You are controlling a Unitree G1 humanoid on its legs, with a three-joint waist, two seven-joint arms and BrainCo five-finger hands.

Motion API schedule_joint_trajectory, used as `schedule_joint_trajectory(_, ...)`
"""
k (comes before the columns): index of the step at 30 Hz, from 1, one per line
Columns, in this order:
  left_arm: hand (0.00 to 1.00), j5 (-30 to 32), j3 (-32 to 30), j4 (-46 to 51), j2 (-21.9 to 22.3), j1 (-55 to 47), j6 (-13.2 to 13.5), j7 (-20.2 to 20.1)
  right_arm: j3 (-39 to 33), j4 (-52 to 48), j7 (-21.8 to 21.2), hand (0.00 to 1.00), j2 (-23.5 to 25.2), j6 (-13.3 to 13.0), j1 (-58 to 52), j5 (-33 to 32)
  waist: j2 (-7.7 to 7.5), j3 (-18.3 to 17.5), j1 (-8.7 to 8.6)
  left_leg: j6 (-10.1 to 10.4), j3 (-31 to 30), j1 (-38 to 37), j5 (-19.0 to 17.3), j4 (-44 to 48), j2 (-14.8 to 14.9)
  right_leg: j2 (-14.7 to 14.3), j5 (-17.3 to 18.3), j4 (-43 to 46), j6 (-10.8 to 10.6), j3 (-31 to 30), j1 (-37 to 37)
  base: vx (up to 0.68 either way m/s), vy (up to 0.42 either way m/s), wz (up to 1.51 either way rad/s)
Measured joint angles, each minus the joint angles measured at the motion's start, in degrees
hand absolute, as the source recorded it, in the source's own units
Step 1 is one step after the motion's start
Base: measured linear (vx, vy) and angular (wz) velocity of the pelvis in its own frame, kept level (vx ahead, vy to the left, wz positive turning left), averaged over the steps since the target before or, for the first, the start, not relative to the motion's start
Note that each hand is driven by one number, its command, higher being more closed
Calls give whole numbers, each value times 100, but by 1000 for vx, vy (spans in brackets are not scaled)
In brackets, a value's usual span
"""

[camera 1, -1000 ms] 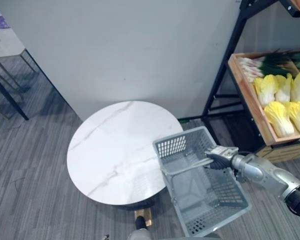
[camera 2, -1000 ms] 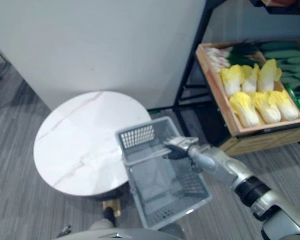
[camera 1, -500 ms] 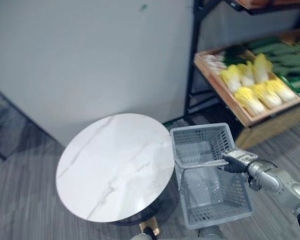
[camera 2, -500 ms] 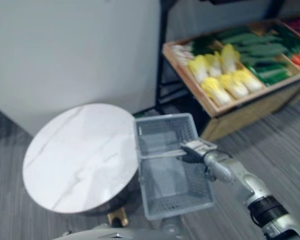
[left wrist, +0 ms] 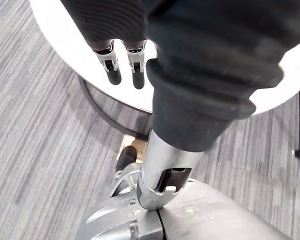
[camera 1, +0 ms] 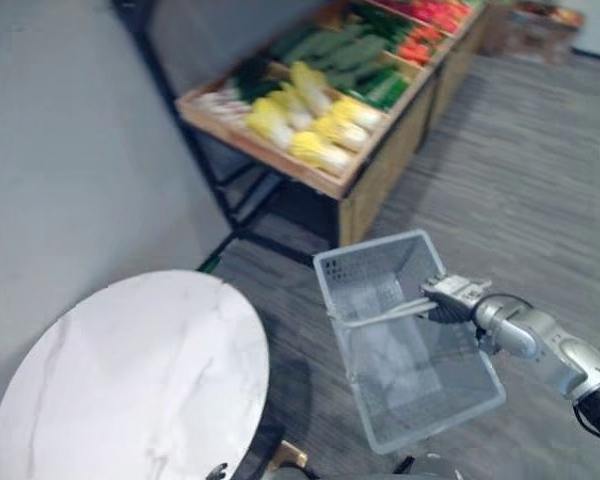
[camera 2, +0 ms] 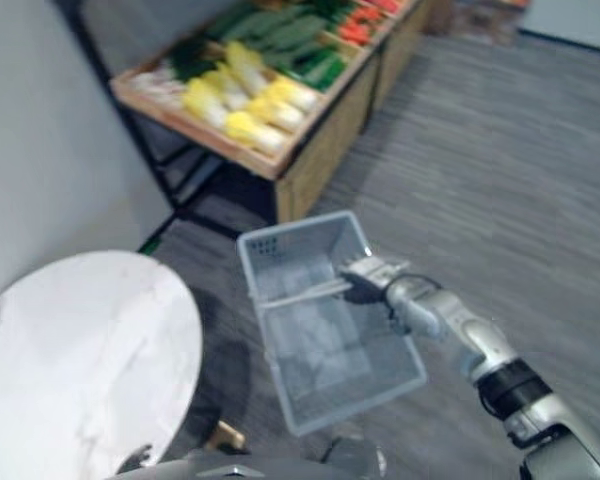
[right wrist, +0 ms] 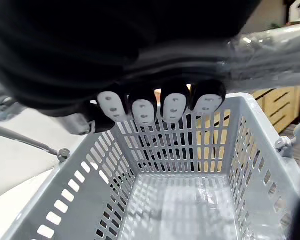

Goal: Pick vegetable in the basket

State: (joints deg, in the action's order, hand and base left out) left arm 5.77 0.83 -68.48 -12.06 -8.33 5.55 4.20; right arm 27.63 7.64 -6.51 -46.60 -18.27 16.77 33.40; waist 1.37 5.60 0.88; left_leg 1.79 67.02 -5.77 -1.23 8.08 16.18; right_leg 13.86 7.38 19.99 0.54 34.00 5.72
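So the right hand (camera 1: 452,297) has its fingers curled over the handle (camera 1: 380,314) of the grey basket (camera 1: 365,272), thumb tucked under. The basket hangs straight below that hand with nothing in it yet. In the right wrist view you can see the fingertips hooked over, with the bare mesh floor past them.

The thing that matters is where the veg sits from that hand. The yellow cabbages (camera 1: 315,150) are out ahead of it and off to its left, well apart, up in the wooden produce shelf (camera 1: 375,175). The green vegetables (camera 1: 325,45) and the red ones (camera 1: 420,45) are further back in the same tray. The cabbages look like they lie in two rows, one behind the other, along the front lip, long ways pointing roughly out toward the lip, but it's too smeared to be sure.

The left hand (left wrist: 122,70) hangs with its fingers relaxed and straight, holding nothing, just above the rim of the round marble table (camera 1: 130,380). That puts it on the far side of the basket from the right hand.

My read is that neither hand is within reach of the shelf yet. The right is nearer but busy, so the left is the free one for the grab.
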Motion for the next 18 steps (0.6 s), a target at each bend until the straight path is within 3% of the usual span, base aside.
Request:
schedule_joint_trajectory(1, 0, 0, -11, 0, -4, -3, 0, 0, 0, 0, 0, 100, 3, 0, -5, 8, 1, 1, -20, 0, 6, 5, 0, 76, 40, -38, 0, -122, 0, 3, -39, -46, -281, -66)
schedule_joint_trajectory(3, 0, 8, -140, -16, -67, -27, -32, 28, -25, 1, 6, 100, -31, 34, -74, 36, 37, 10, -242, -7, -47, 71, 7, 1115, 590, -388, -68, -1031, -88, 1, -480, -71, -228, -38)
schedule_joint_trajectory(4, 0, 9, -163, -19, -70, -28, -51, 46, -57, 1, 12, 100, -54, 47, -145, 37, 63, 5, -251, 5, -98, 68, 45, 1375, 732, -435, -77, -1123, -85, -17, -568, -83, -156, -31)
schedule_joint_trajectory(6, 0, 6, -250, 0, -55, -59, -60, 124, -234, 4, 19, 100, -85, 75, -425, 41, 13, 45, -232, 187, -870, 257, 170, 1985, 922, -440, -85, -1252, -71, -297, -746, -69, -85, -37)
schedule_joint_trajectory(7, 0, 6, -265, 3, -34, -64, -55, 130, -263, 4, 20, 100, -84, 85, -428, 45, 15, 45, -227, 272, -1316, 367, 104, 2005, 817, -404, -86, -1285, -72, -414, -736, -107, -73, -68)
schedule_joint_trajectory(9, 0, 1, -432, 5, 144, -127, -23, 219, -235, 38, 25, 100, 8, 127, -401, 47, 0, 69, -132, 425, -3254, 783, -188, 1721, 23, -386, -306, -1570, -78, -1003, -675, -107, -21, -110)
schedule_joint_trajectory(11, 0, -16, -569, 26, 309, -307, 90, 240, -156, 105, 59, 100, 149, 72, -383, 43, -1, 71, 15, 455, -4291, 747, -316, 1225, -462, -503, -432, -1784, -89, -1545, -634, -57, 25, -145)
schedule_joint_trajectory(14, 0, -50, -666, 27, 367, -351, 160, 220, 143, 147, 145, 100, 245, 54, -292, 44, 7, 80, 91, 454, -5370, 775, -312, 368, -757, -783, -494, -1792, -135, -2226, -398, -38, 86, -137)
schedule_joint_trajectory(16, 0, -47, -716, 29, 430, -360, 176, 220, 325, 185, 145, 100, 225, 49, -189, 44, 77, 93, 93, 465, -5723, 772, -96, -95, -749, -963, -552, -1768, -221, -2507, -269, -24, 152, -106)
schedule_joint_trajectory(17, 0, -41, -807, 33, 462, -357, 180, 234, 336, 203, 145, 100, 257, 45, -182, 44, 170, 80, 87, 509, -5720, 736, -213, -232, -723, -1013, -618, -1797, -324, -2619, -187, -3, 190, -82)
schedule_joint_trajectory(18, 0, -34, -808, 36, 449, -337, 182, 234, 340, 209, 145, 100, 275, 46, -185, 43, 88, 105, 69, 502, -5664, 754, -209, -245, -785, -960, -653, -1848, -378, -2691, -165, 35, 217, -50)
